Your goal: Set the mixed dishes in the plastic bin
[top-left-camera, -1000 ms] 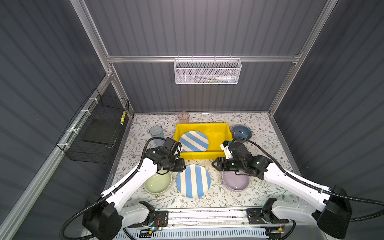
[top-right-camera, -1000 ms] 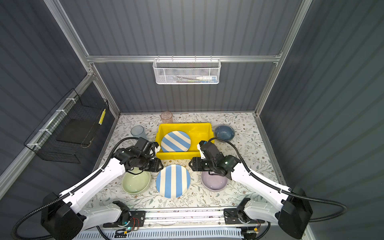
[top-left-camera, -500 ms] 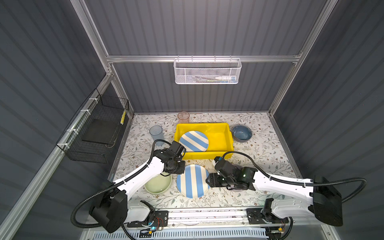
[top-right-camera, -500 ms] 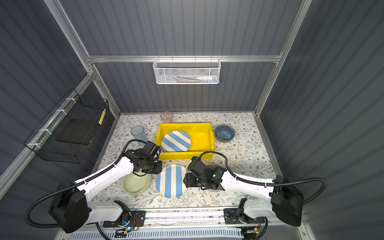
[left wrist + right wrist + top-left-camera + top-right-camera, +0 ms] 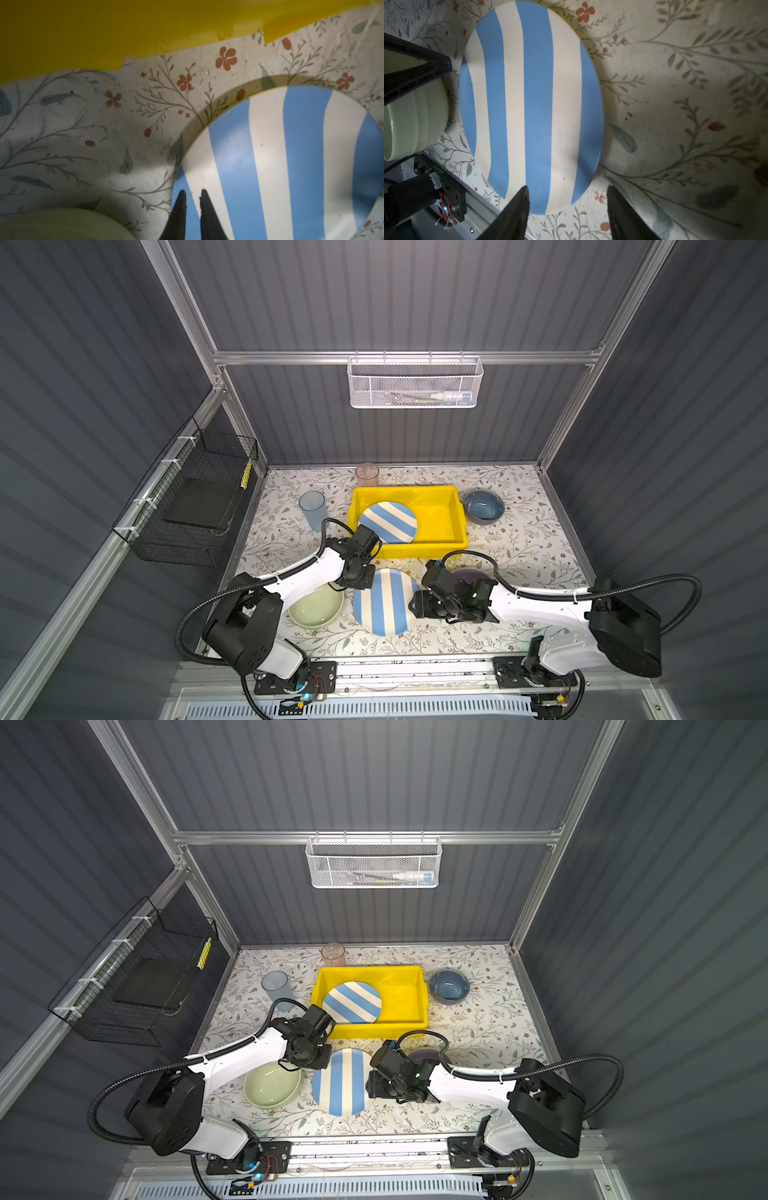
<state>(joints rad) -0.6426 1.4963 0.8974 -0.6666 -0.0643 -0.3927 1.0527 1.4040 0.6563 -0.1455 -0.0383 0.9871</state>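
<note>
- The left gripper (image 5: 193, 193) has its jaws drawn almost together, with only a slit between them. Its tips sit right at the rim of a striped plate (image 5: 291, 162). Whether they pinch that rim, I cannot tell.
- The right gripper (image 5: 568, 187) is spread wide and holds nothing. One finger (image 5: 521, 207) is over the same plate, and the other is over the flowered cloth (image 5: 685, 104).
- In both top views this striped plate (image 5: 384, 601) lies on the cloth between the two grippers, outside the yellow bin (image 5: 440, 494) and just in front of its near wall.
- A green bowl (image 5: 316, 608) stands just beside the plate, under the left arm.
- A purple bowl (image 5: 469, 573) is mostly hidden behind the right arm.
- Inside the bin, in its left half, lies a second striped plate (image 5: 388, 522).
- Around the bin stand three more dishes: a blue bowl (image 5: 483, 506) to its right, a blue cup (image 5: 312, 508) to its left, and a pink cup (image 5: 367, 475) behind it.
</note>
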